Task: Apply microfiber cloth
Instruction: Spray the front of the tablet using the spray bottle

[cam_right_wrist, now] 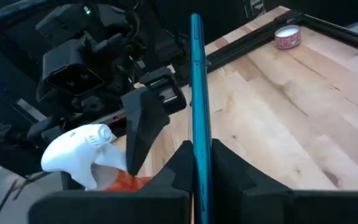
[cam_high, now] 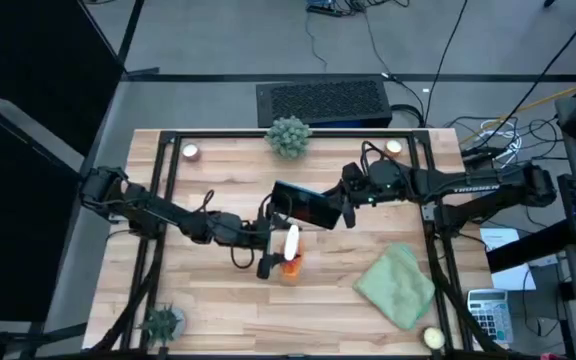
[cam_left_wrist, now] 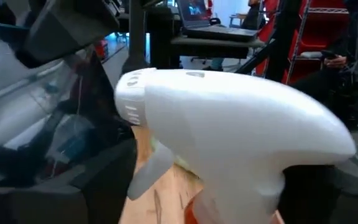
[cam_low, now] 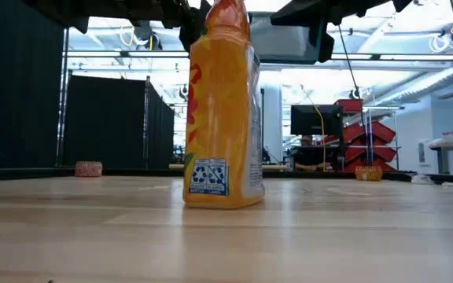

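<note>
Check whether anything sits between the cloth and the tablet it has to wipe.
Nothing on the table lies between them. The cloth is on bare wood, apart from the tablet held in the right gripper. The left gripper grips the spray bottle beside the tablet, so neither gripper is free.

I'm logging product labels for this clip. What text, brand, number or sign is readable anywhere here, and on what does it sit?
No word can be read in any view.
Orange spray bottle, low view: a recycling-arrows sign in a blue-and-white label panel; the print below it is too small to read.
Bottle's red lettering: blurred, unreadable.
Calculator at the table's edge, high view: keys too small to read.
</note>
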Robot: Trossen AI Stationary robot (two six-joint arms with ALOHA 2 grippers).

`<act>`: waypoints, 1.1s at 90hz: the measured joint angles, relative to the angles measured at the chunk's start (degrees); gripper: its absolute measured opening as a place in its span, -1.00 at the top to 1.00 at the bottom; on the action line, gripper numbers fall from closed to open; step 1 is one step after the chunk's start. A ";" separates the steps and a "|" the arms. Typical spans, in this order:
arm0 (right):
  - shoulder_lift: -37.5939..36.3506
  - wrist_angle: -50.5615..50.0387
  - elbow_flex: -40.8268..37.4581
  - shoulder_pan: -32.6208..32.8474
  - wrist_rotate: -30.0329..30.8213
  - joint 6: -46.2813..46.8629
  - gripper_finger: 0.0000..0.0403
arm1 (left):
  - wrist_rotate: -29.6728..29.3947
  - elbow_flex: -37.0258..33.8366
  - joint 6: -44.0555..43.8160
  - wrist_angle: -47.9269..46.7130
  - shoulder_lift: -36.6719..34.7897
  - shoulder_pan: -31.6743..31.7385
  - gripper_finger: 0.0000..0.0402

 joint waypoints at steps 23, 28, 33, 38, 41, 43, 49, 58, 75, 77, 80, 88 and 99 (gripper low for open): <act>0.00 -0.02 0.00 0.02 -0.02 -0.40 0.95 | -0.11 0.00 -0.16 0.02 -0.05 -0.03 0.13; 0.00 -0.06 0.01 0.02 0.00 -0.43 0.95 | -0.11 0.00 -0.16 -0.05 -0.04 0.01 0.16; 0.00 -0.08 0.00 0.02 -0.02 -0.62 0.95 | -0.11 0.00 -0.18 -0.02 -0.03 0.02 0.14; 0.00 -0.29 0.00 0.02 -0.02 -0.86 0.95 | -0.13 0.00 -0.11 -0.02 -0.03 0.07 0.09; 0.00 -0.50 0.00 0.02 -0.02 -1.05 0.95 | -0.13 0.00 -0.08 0.02 -0.03 0.07 0.04; 0.00 -0.62 0.00 0.02 -0.02 -1.10 0.95 | -0.15 0.00 -0.10 0.05 -0.03 0.07 0.00; -0.01 -0.86 0.01 0.02 0.02 -1.53 0.95 | -0.34 0.00 -0.12 0.11 -0.03 0.09 -0.14; -0.02 -0.92 0.00 0.02 -0.02 -2.06 0.95 | 1.35 -0.02 -0.05 0.15 -0.44 0.08 -0.37; -1.86 -3.46 0.02 0.04 -0.04 -2.60 0.95 | 1.41 -0.10 -0.16 -0.81 -2.37 -0.90 -0.60; -2.35 -4.22 0.02 0.04 -0.08 -2.60 0.95 | 1.10 -0.11 -0.16 -0.94 -2.69 -0.93 -0.60; -3.08 -5.57 0.02 0.04 -0.02 -2.60 0.95 | 0.53 -0.11 -0.16 -1.09 -3.14 -0.95 -0.61; -4.92 -8.99 0.02 0.05 0.86 -2.55 0.95 | 0.22 -0.09 -0.20 -1.16 -4.00 -0.84 -0.61; -5.97 -11.63 0.02 0.13 3.25 -2.10 0.95 | 0.25 -0.09 -0.17 -1.96 -4.18 -0.83 -0.62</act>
